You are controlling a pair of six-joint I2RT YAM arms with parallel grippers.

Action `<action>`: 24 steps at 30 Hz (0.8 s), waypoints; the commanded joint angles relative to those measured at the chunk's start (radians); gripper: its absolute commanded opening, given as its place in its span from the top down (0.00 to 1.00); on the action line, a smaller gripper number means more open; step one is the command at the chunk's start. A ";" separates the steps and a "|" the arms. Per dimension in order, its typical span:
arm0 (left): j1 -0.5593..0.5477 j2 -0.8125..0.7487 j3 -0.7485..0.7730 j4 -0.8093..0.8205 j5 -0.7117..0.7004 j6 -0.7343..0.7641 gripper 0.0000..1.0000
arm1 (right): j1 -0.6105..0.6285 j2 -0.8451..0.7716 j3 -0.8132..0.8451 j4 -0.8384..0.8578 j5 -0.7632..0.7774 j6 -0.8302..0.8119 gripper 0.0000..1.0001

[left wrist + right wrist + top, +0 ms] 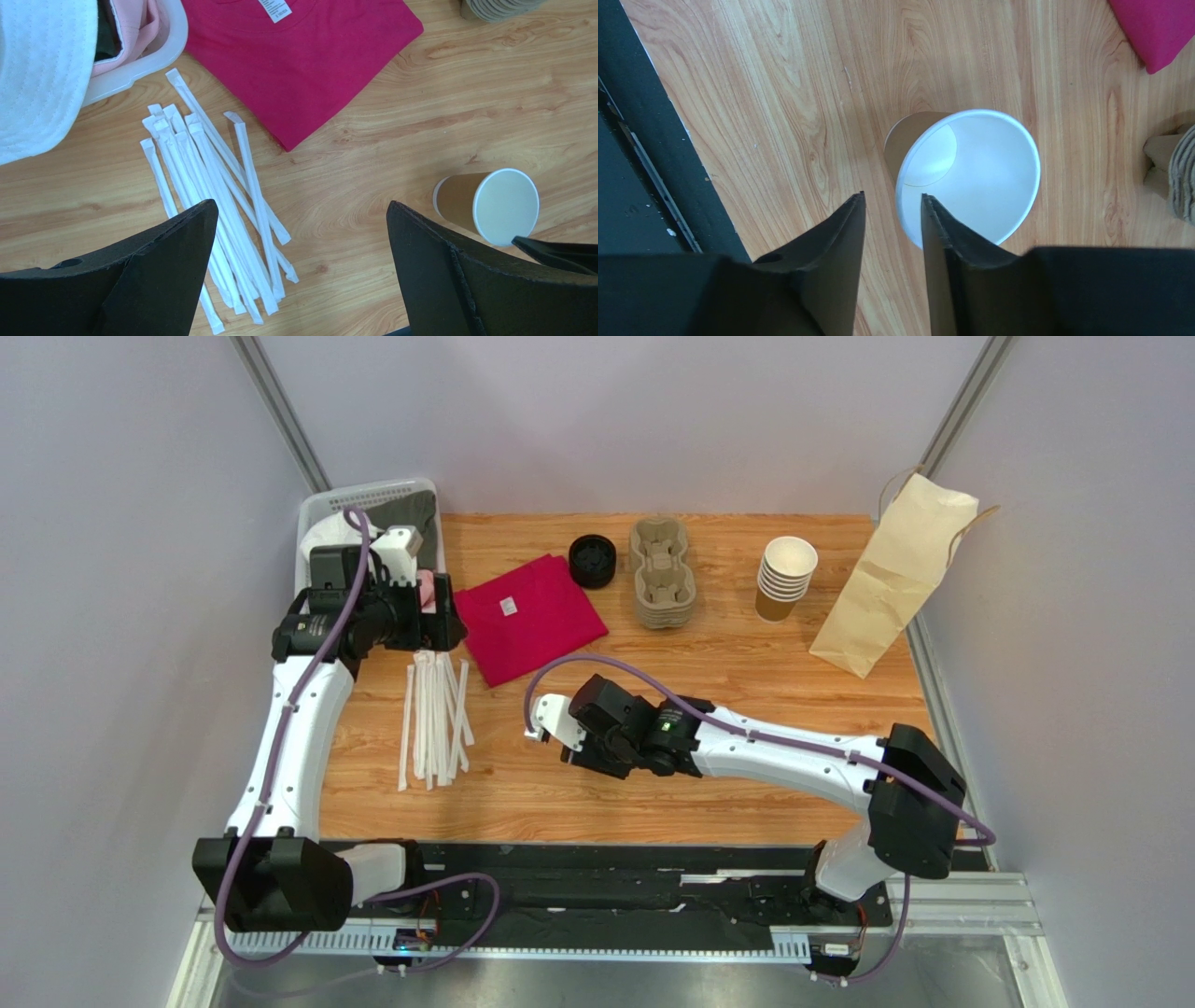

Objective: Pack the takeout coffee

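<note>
**Right wrist view.** The paper cup (969,175), kraft brown outside and white inside, is seen on the desk (773,105) with its open mouth turned toward the camera. It lies at 12 o'clock from the right gripper (892,199), directly at the fingertips. The jaws are parted by a narrow gap, and the near rim of the cup falls in line with that gap. One finger is seen outside the brown wall and the other over the white mouth. The gap is far wider than the cup wall, so the cup is not clamped. Whether either finger brushes the rim cannot be told.

**Left wrist view.** The left gripper (300,208) is held with its jaws spread fully wide and nothing between them. A loose bundle of wrapped straws (210,189) lies on the desk below it. The same cup is seen at 3 o'clock from these jaws, well apart from them. A folded red cloth (302,63) is found at 12 o'clock.

**Top view.** The right gripper is placed near the desk centre and covers the cup. From it, a stack of paper cups (786,577) and a paper bag (891,574) lie toward 2 o'clock. A pulp cup carrier (662,574) lies toward 1 o'clock, and black lids (592,560) toward 12 o'clock. A white basket (351,504) occupies the corner at 10 o'clock.
</note>
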 commanded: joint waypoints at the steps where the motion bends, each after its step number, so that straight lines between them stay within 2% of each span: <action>1: 0.003 0.028 0.044 0.034 0.037 -0.003 0.01 | 0.005 -0.031 0.041 -0.005 -0.023 0.009 0.54; 2: 0.004 0.034 0.054 0.032 0.042 0.000 0.01 | 0.003 -0.050 0.054 -0.017 -0.034 0.009 0.47; 7: 0.001 0.107 0.171 0.041 0.098 0.010 0.01 | -0.004 -0.126 0.161 -0.099 -0.091 -0.019 0.27; 12: -0.046 0.242 0.351 0.075 0.114 -0.030 0.01 | -0.110 -0.138 0.291 -0.178 -0.072 -0.043 0.02; 15: -0.105 0.377 0.501 0.086 0.071 -0.046 0.01 | -0.240 -0.153 0.347 -0.200 -0.136 -0.007 0.00; 16: -0.122 0.450 0.543 0.084 0.057 -0.047 0.01 | -0.321 -0.166 0.353 -0.205 -0.167 0.005 0.00; 19: -0.178 0.588 0.700 0.084 -0.007 -0.050 0.01 | -0.459 -0.216 0.333 -0.206 -0.218 0.045 0.00; 24: -0.246 0.774 0.904 0.086 -0.099 -0.052 0.03 | -0.550 -0.296 0.246 -0.197 -0.209 0.052 0.00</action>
